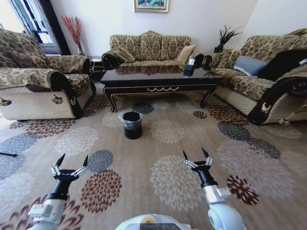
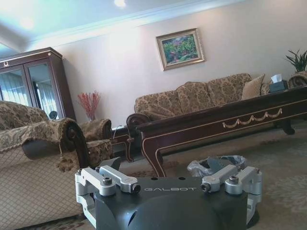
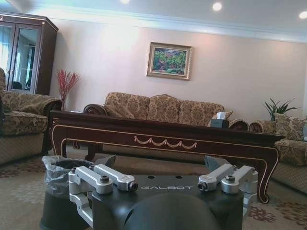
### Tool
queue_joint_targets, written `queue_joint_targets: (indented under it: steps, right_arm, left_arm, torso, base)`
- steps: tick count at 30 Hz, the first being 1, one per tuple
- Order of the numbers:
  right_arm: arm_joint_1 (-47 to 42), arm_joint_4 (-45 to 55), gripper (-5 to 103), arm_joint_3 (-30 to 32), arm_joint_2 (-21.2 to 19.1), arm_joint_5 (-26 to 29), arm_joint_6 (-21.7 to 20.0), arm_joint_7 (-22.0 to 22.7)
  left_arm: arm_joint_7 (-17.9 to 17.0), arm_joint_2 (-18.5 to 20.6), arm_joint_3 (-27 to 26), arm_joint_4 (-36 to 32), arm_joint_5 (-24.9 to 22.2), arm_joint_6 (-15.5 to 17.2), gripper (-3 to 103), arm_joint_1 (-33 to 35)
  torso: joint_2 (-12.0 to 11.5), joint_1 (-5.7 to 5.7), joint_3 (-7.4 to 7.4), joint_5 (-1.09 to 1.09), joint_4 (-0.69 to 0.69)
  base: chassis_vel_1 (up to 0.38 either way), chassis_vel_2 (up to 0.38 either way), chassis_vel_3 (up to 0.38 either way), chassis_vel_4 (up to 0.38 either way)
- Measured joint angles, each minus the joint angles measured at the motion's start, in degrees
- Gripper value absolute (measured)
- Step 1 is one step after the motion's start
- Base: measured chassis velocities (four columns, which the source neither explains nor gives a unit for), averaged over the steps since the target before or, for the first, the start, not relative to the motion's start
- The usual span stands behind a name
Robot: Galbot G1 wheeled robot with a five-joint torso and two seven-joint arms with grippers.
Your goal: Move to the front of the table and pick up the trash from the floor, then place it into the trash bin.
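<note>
both open claws [image 1: 72, 162] over bare carpet [image 1: 168, 158]

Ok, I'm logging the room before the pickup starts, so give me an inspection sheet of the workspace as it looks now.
Surface: flower-patterned carpet, bare between the robot and the bin.
Job's things: trash bin, black with a liner bag, stands on the carpet before the table; trash: nothing seen.
Clutter: tissue box on the table's right end.
Grippers: left gripper and right gripper both open, empty, held low over the carpet.
Cables: nothing seen.
Surroundings: sofa behind the table, armchair on the left, second sofa on the right, framed picture on the wall, cabinet.
</note>
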Motion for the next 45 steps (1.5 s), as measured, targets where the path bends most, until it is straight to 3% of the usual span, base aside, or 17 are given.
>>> queue_joint_targets:
  steps: [26,40,45]
  right_arm:
    - [0.00,0.01,100,0.00,0.00,0.00,0.00,0.00]
    - [0.05,0.00,100,0.00,0.00,0.00,0.00,0.00]
    - [0.03,0.01,100,-0.01,0.00,0.00,0.00,0.00]
  left_arm:
    - [0.00,0.01,0.00,0.00,0.00,0.00,100,0.00]
    - [0.00,0.01,0.00,0.00,0.00,0.00,100,-0.01]
    - [0.00,0.01,0.00,0.00,0.00,0.00,100,-0.01]
  torso:
    - [0.00,0.01,0.00,0.00,0.00]
    - [0.04,0.04,0.08,-0.01,0.01]
    - [1.11,0.03,1.13,-0.01,0.00]
  base:
    - [0.243,-0.244,-0.249,0.246]
    - [0.042,-0.044,-0.037,0.047]
    - [0.000,0.000,0.000,0.000]
